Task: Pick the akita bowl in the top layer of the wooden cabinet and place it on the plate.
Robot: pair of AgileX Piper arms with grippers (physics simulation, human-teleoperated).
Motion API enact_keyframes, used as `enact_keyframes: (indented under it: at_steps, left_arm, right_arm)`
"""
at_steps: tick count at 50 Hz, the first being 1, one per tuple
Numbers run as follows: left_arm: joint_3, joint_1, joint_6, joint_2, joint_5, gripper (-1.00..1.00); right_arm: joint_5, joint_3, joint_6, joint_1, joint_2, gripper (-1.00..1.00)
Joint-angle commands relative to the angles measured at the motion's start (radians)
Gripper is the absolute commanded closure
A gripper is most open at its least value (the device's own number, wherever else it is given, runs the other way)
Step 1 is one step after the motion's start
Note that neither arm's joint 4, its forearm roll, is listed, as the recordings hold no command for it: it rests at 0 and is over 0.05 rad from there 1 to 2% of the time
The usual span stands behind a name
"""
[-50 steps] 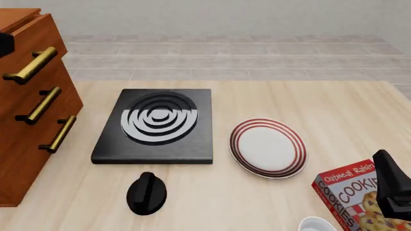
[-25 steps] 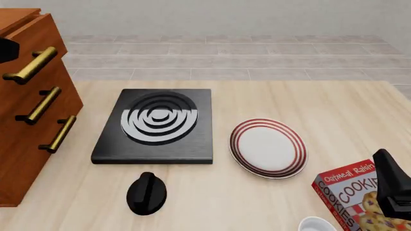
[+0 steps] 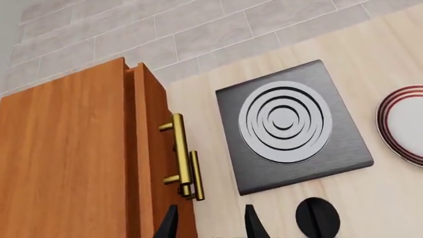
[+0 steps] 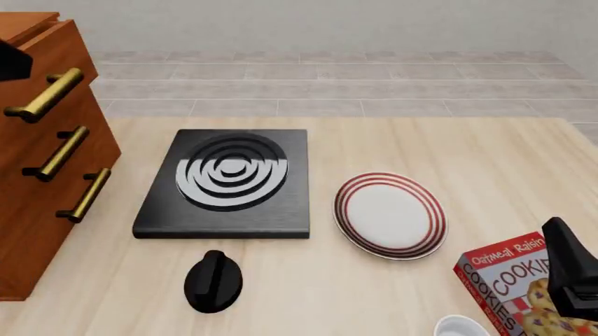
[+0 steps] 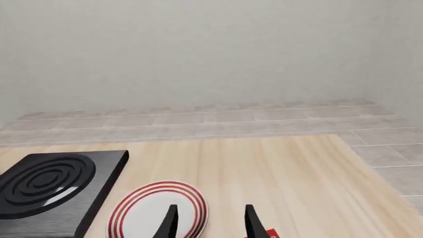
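The wooden cabinet [image 4: 47,175] stands at the table's left, all three drawers shut. Its top layer [image 4: 66,52] carries a brass bar handle [image 4: 42,94]. The akita bowl is hidden. The plate [image 4: 390,215], white with red rings, lies right of centre. My left gripper [image 3: 210,225] hovers open and empty above the cabinet's front, its fingertips [image 3: 168,225] near the top handle [image 3: 178,148]. In the front view only a dark part of the left arm [image 4: 11,59] shows. My right gripper [image 5: 210,223] is open and empty, low at the right, facing the plate [image 5: 155,210].
A black stove [image 4: 229,178] with white rings sits between cabinet and plate. A black knob-like piece [image 4: 213,280] lies in front of it. A cookie box [image 4: 509,276] and a white cup [image 4: 463,327] stand by the right arm [image 4: 572,273].
The dark part of the left arm at the front view's left edge has crept slightly further into view. Nothing else has moved.
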Motion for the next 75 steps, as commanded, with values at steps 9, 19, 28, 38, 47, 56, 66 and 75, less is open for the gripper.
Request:
enact_keyframes:
  at_steps: [9, 19, 28, 38, 47, 56, 66, 75]
  left_arm:
    - [-0.108, 0.040, 0.048, 0.079, 0.078, -1.00]
    - [-0.142, 0.070, 0.079, 0.101, 0.104, -1.00]
    - [-0.136, 0.105, 0.110, 0.095, 0.119, -1.00]
    - [-0.111, 0.163, 0.137, 0.088, 0.106, -1.00]
    - [-0.083, 0.218, 0.167, 0.087, 0.090, -1.00]
    - [-0.046, 0.251, 0.176, 0.079, 0.069, -1.00]
    - [-0.001, 0.265, 0.176, 0.072, 0.045, -1.00]
    - [0.055, 0.272, 0.163, 0.071, 0.016, -1.00]
  right_arm:
    - [0.001, 0.000, 0.003, 0.000, 0.000, -1.00]
    - [0.000, 0.000, 0.004, -0.001, -0.001, -1.00]
    - [-0.001, -0.001, 0.004, 0.000, -0.001, -1.00]
    - [-0.001, -0.002, 0.003, 0.000, -0.001, -1.00]
    - [-0.001, -0.002, 0.004, 0.000, -0.001, -1.00]
    - [0.001, -0.002, 0.003, 0.002, -0.001, -1.00]
    - [0.002, -0.003, 0.003, 0.002, -0.001, -1.00]
    - [0.002, -0.003, 0.004, 0.002, -0.001, -1.00]
